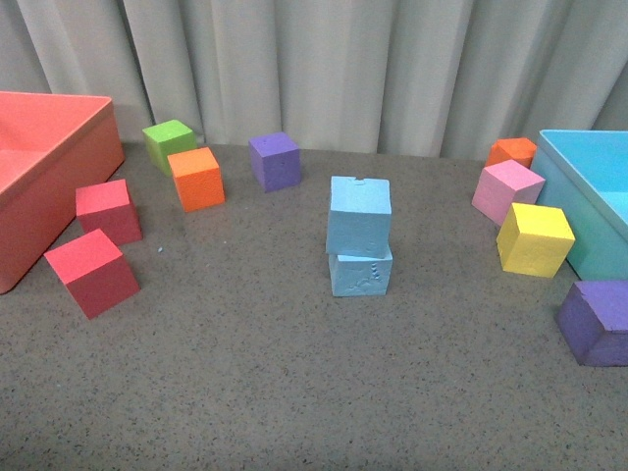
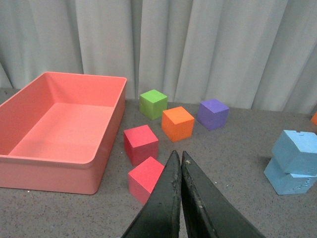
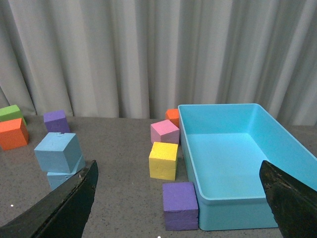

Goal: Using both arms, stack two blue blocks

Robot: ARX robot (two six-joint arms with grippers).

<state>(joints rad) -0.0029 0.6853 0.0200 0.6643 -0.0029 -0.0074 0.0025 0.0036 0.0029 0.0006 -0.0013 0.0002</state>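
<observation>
Front view shows the top blue block (image 1: 359, 217) stacked on the lower block (image 1: 360, 272), likely light, soft foam best pinched by opposite flat sides; left hand (image 2: 180, 161) is closed empty, right hand (image 3: 181, 198) wide.

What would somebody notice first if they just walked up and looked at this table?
Probably the two blue blocks stacked in the middle of the table, the top one sitting a bit crooked. Next come the big bins: a coral bin far left and a turquoise bin far right, with colorful cubes scattered near each.

Sky-blue upper block (image 1: 359, 216) sits on embossed sky-blue lower block (image 1: 360, 273).
</observation>
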